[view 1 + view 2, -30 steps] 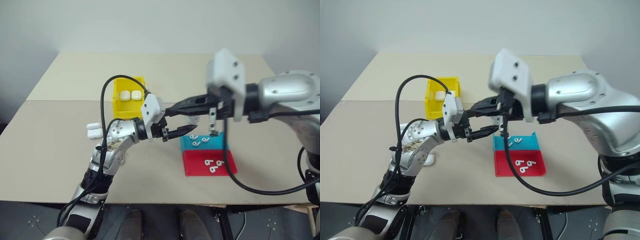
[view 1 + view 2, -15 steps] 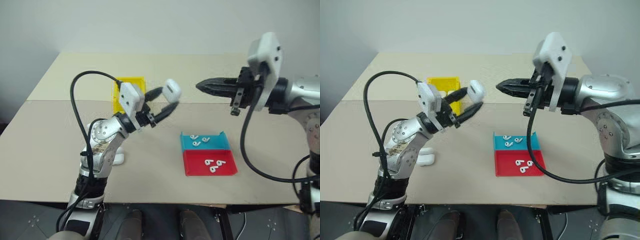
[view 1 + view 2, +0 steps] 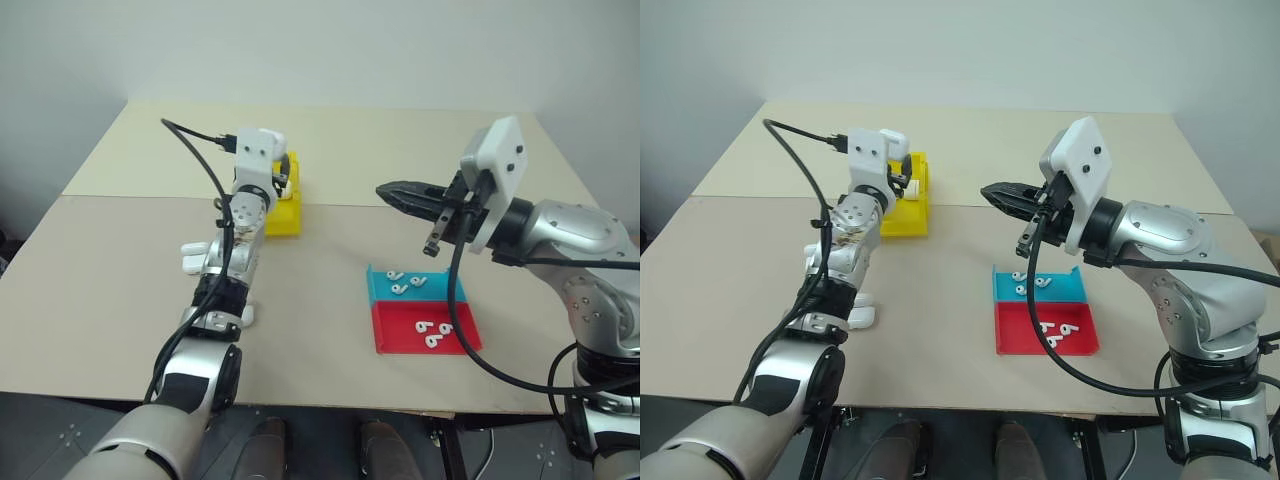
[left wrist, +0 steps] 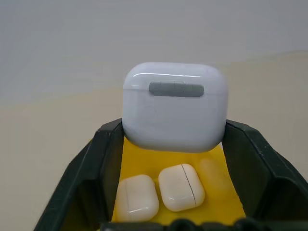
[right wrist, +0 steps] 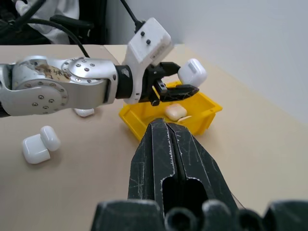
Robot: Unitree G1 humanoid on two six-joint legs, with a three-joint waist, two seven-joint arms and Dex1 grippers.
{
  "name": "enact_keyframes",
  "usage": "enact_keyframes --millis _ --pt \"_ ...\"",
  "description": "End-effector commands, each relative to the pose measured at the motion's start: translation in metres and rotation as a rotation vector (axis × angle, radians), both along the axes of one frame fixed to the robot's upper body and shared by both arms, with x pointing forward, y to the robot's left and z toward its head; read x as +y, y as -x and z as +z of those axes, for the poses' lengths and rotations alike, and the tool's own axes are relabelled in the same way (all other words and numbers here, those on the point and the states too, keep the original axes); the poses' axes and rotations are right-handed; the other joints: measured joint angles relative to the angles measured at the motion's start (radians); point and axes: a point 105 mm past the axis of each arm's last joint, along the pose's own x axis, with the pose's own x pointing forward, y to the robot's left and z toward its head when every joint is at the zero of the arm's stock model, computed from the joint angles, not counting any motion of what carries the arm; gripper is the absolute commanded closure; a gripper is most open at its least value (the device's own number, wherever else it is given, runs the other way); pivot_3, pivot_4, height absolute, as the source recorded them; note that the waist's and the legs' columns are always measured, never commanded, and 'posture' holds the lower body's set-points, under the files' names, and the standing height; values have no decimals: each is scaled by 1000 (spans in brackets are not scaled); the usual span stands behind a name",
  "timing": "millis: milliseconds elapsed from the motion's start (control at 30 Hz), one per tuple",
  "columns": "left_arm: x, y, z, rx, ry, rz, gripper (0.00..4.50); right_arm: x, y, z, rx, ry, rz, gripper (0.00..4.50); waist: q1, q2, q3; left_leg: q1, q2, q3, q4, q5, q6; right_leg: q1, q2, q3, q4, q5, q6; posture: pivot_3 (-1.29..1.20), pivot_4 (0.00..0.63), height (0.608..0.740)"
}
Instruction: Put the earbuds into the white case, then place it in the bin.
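My left gripper (image 4: 174, 127) is shut on a closed white case (image 4: 175, 108), which it grips by the lower corners between its fingertips. It holds the case in the air just above the yellow bin (image 3: 285, 215). Two more white cases (image 4: 180, 186) lie side by side on the bin's floor. My right gripper (image 3: 385, 190) hovers shut and empty above the table's middle, pointing left toward the bin. Earbuds lie in the teal tray (image 3: 440, 290) and in the red tray (image 3: 390, 335).
Spare white cases lie on the table left of my left arm (image 3: 195, 258) and nearer the front edge (image 3: 235, 316). The two shallow trays sit one behind the other below my right gripper. A black cable loops over the left forearm.
My left arm carried the white case from the table's middle out to the left and forward, over the yellow bin. The right gripper drew apart from it and stayed shut.
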Motion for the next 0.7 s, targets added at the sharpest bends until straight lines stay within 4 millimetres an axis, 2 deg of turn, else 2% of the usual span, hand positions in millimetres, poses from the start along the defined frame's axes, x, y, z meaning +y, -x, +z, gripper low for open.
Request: enact_keyframes --millis 33,233,333,400,533,700 --pt "-1 -3 9 -49 -23 11 100 -1 9 12 -63 -18 7 4500 -1 0 0 0 0 0 0 0 0 0 0 0 0 0 0 0 150 740" --pt "7 4 18 -114 36 -14 43 -4 13 10 -62 -24 3 4500 -2 0 0 0 0 0 1 0 0 0 0 0 1 0 0 0 150 740" --pt "10 18 23 -127 50 -140 43 -3 13 7 -56 -25 7 4500 -6 0 0 1 1 0 0 0 0 0 0 0 2 0 0 0 150 740" --pt "10 36 23 -113 39 -271 43 -2 13 0 -46 -17 6 4500 -11 0 0 1 1 0 0 0 0 0 0 0 5 0 0 0 150 740" --pt "9 89 14 -75 -98 -540 43 -2 14 -23 -22 16 -4 4500 -24 0 0 1 1 -1 -1 0 0 0 0 0 6 0 0 0 150 740" --pt "26 164 3 60 -197 -762 43 -19 18 -64 53 53 -54 4500 -24 0 0 3 2 0 0 0 0 1 0 1 3 0 -1 0 150 740"
